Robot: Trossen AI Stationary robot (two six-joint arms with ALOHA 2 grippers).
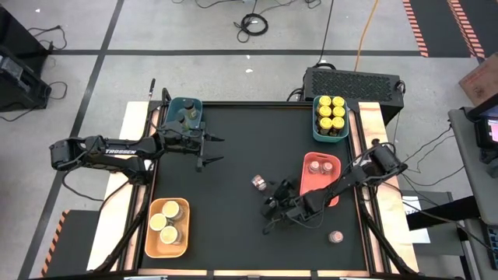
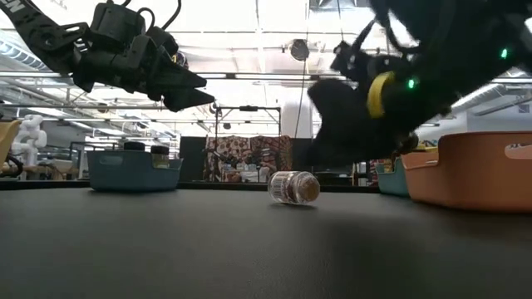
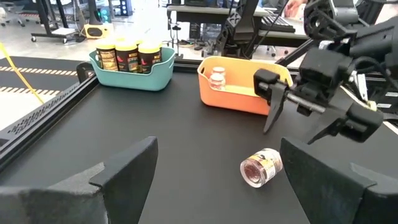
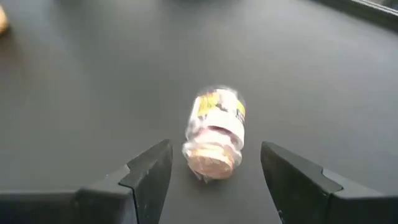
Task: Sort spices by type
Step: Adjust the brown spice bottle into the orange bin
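Observation:
A tiny pinkish-lidded spice jar (image 4: 214, 134) lies on its side on the black table; it also shows in the high view (image 1: 259, 182), the low view (image 2: 293, 187) and the left wrist view (image 3: 261, 168). My right gripper (image 4: 214, 180) is open and hovers just short of the jar, its fingers apart on either side of the line to it, touching nothing. My left gripper (image 1: 212, 150) is open and empty, held above the table near the teal tray of dark-lidded jars (image 1: 184, 117). A second pinkish-lidded jar (image 1: 336, 236) stands near the table's front right.
A salmon tray (image 1: 320, 175) with pinkish-lidded jars sits under my right arm. A teal tray (image 1: 331, 115) of yellow-lidded jars stands at the far right. An orange tray (image 1: 167, 225) of tan-lidded jars stands at the near left. Bare table lies in the far middle.

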